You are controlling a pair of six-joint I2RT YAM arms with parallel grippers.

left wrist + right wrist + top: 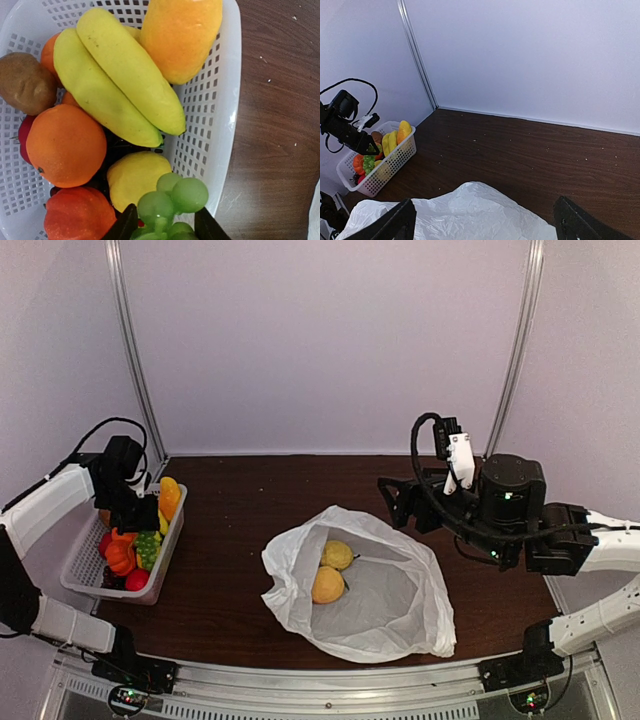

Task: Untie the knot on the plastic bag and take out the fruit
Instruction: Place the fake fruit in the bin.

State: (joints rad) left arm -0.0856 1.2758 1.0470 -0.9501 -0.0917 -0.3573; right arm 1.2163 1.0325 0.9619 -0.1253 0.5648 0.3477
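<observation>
Plastic first: found the thin, crinkly, translucent white plastic bag (pixel 400 600) slumped in the middle of the dark brown wooden table (pixel 240 530), mouth gaping wide. Could make out no knot anywhere on it; judged it untied already.

Spotted two pieces of fruit inside: a round yellow lemon (pixel 337 554) and, touching it on the near side, a yellow-orange peach (pixel 328 585). Judged both light, rigid and smooth-skinned, so liable to roll or squirt out of a shallow pinch. Would take each across its widest part, coming straight down through the open mouth. Judged the film itself almost weightless, limp and slippery, apt to ride up with a lifted fruit. Would pin a fold of the rim beside the fruit with the other claw, never the flat middle.

Saw the right gripper (pixel 485 201) hanging near the bag's far right edge, fingers spread wide and holding nothing. Saw the left gripper (pixel 166 210) well apart from the bag, over the white slatted plastic basket (pixel 230 125) at the table's left side. Found its fingers partway apart, set against either flank of a pale green grape bunch (pixel 172 197), opening around it in the heap.

Noted below: two long yellow bananas (pixel 115 80), a yellow-orange mango (pixel 180 35), a brown kiwi (pixel 25 82) and a round orange fruit (pixel 65 145). Counted only the lemon and the peach as left to fetch.
</observation>
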